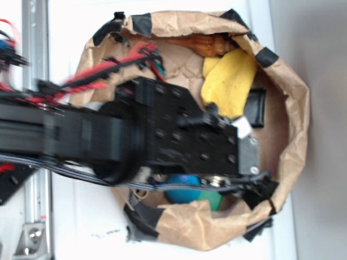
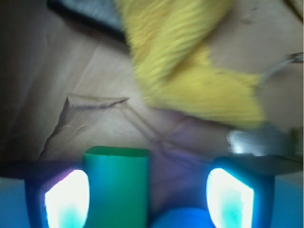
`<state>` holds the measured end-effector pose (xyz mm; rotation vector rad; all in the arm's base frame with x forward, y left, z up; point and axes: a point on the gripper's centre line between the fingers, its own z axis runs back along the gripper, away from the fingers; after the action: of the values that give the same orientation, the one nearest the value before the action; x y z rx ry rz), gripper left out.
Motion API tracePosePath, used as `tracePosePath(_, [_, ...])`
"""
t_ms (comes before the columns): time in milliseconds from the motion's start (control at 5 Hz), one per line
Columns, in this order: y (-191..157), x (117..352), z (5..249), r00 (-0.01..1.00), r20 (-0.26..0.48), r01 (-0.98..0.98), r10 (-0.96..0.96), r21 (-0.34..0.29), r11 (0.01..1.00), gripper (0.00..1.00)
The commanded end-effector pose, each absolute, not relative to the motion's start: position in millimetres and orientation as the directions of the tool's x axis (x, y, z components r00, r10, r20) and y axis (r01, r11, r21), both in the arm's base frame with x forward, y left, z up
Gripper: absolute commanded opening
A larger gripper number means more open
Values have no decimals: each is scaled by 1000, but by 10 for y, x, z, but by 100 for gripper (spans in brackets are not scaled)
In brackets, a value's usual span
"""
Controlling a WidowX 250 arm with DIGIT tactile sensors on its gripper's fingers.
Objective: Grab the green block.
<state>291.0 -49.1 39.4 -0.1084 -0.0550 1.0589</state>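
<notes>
Gripper (image 2: 149, 197) open – flat green rectangular block (image 2: 116, 187) just inside its left finger (image 2: 66, 199), round teal-blue ball (image 2: 183, 218) touching alongside. Risk: 2 objects between fingers – closing may pinch the ball.

The black arm (image 1: 81, 138) stretches in from the left, its pincer (image 2: 149, 199) spread wide, both fingers (image 2: 66, 202) glowing at the tips.

Solid green block (image 2: 116, 187), teal-blue ball (image 2: 183, 219), ribbed yellow cloth (image 2: 190, 71), brown paper (image 2: 90, 80).
</notes>
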Motion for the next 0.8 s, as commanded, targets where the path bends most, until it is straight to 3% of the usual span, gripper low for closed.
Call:
tracePosePath(0, [-718,3099,376,596,9,-786,803,-194,587,100])
tracePosePath(200, [-800,3048,264,605,-42,-789,795,-173,590,100])
tracePosePath(400, [-854,2990,96,532,-115,-847,839,-104,522,20])
tracePosePath(600, [-916,2952,30,510,-124,-860,851,-50,508,0])
